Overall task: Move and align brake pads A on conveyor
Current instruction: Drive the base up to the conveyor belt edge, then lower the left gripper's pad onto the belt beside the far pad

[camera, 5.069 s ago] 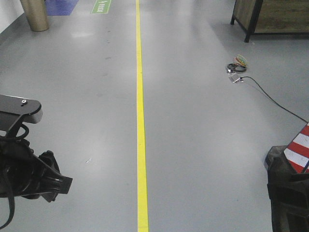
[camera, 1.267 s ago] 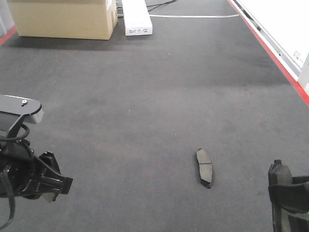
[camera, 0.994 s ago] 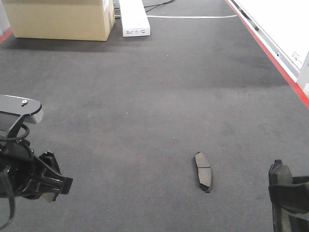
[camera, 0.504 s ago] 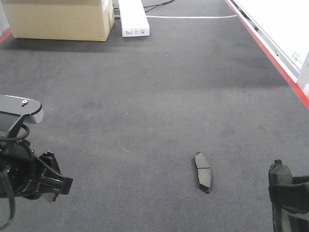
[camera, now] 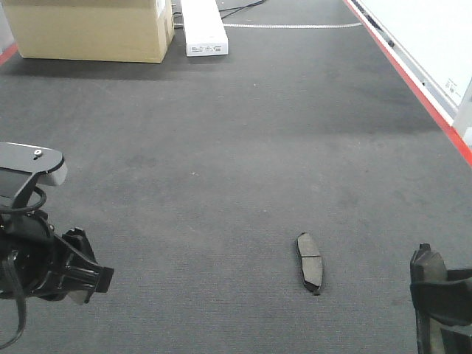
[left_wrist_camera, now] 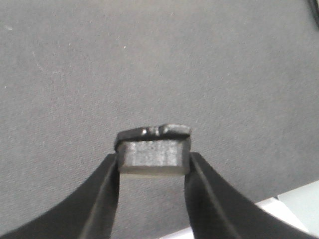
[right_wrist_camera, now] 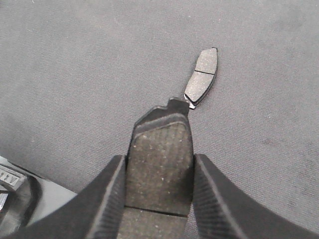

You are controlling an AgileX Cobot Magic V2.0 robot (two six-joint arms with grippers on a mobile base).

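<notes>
Dark grey conveyor (camera: 221,162) fabric fills nearly the whole front view, edged by a red stripe (camera: 413,81) running down the upper right. At the upper left of that frame a cardboard box (camera: 92,29) is seen, with a white box (camera: 203,26) just beside it at top centre.

One brake pad (camera: 310,262) lies flat on the belt at lower centre-right, lengthwise up the frame, groove visible across its middle. Same pad is seen in the right wrist view (right_wrist_camera: 202,77), upper centre, apart from both arms.

Left gripper (left_wrist_camera: 152,164) is closed on a second brake pad (left_wrist_camera: 153,152), seen end-on between the two black fingers (left_wrist_camera: 102,191), held above the belt. In the front view this arm sits at the lower left edge (camera: 70,269).

Right gripper (right_wrist_camera: 159,169) is clamped on a third brake pad (right_wrist_camera: 159,164), its rough face up, pinched between both fingers at lower centre of the frame. Its far tip overlaps the lying pad's near end in the picture; they do not touch.
</notes>
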